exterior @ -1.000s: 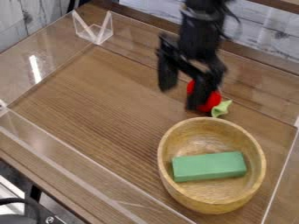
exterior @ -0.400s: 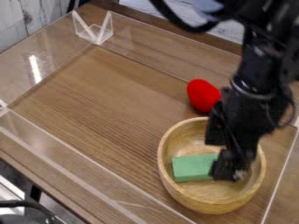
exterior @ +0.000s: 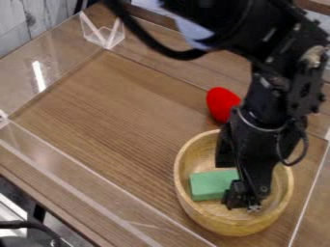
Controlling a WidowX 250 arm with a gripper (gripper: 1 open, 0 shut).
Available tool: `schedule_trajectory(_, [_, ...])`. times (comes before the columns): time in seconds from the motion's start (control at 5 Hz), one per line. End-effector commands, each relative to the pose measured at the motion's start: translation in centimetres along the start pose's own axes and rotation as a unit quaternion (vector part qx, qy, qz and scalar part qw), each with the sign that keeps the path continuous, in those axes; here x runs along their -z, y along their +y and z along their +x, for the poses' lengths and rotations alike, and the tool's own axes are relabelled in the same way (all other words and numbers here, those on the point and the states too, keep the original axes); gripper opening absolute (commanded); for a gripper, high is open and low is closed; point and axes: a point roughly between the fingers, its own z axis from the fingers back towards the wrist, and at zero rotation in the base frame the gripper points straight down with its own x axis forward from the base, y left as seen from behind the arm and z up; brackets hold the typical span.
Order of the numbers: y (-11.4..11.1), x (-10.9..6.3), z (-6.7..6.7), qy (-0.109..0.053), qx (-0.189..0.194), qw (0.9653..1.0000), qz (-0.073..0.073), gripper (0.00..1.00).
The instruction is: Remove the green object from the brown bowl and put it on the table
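Observation:
The brown bowl [exterior: 203, 221] sits on the table [exterior: 116, 111] at the near right. The green object [exterior: 210, 182] lies flat inside it, and only its left part shows. My gripper [exterior: 249, 196] points down into the bowl over the block's right end. Its dark fingers stand apart, open, and they hide that end. Whether the fingers touch the block I cannot tell. The black arm rises from the bowl toward the upper right.
A red strawberry toy [exterior: 223, 99] lies on the table just behind the bowl, partly behind the arm. Low clear acrylic walls [exterior: 45, 69] run round the table's edges, one close to the bowl's right side. A clear folded stand [exterior: 100, 31] is at the far left corner.
The gripper came from above the strawberry toy toward the near right, sank into the bowl and rolled about its axis. In the last half second it has hardly moved.

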Motion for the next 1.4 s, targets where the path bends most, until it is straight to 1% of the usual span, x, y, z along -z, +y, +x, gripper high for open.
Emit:
schedule_trajectory(0.0, [1.0, -0.9, 0.6, -0.042, 0.022, 0.9985, 0.027, 1.00])
schedule_trajectory(0.2, [1.7, -0.8, 0.8, -0.057, 0.046, 0.9966, 0.038, 1.00])
schedule_trajectory(0.4, [2.1, -0.4, 1.1, -0.070, 0.064, 0.9945, 0.045, 1.00])
schedule_trajectory(0.6, [1.8, -0.5, 1.5, -0.071, 0.051, 0.9951, 0.046, 1.00])
schedule_trajectory(0.8, [1.5, -0.3, 1.8, -0.073, 0.041, 0.9956, 0.043, 1.00])
schedule_trajectory(1.0, [1.1, -0.8, 2.2, -0.078, 0.045, 0.9949, 0.044, 1.00])
schedule_trajectory(1.2, [0.8, -1.3, 2.4, -0.083, 0.052, 0.9943, 0.041, 1.00])
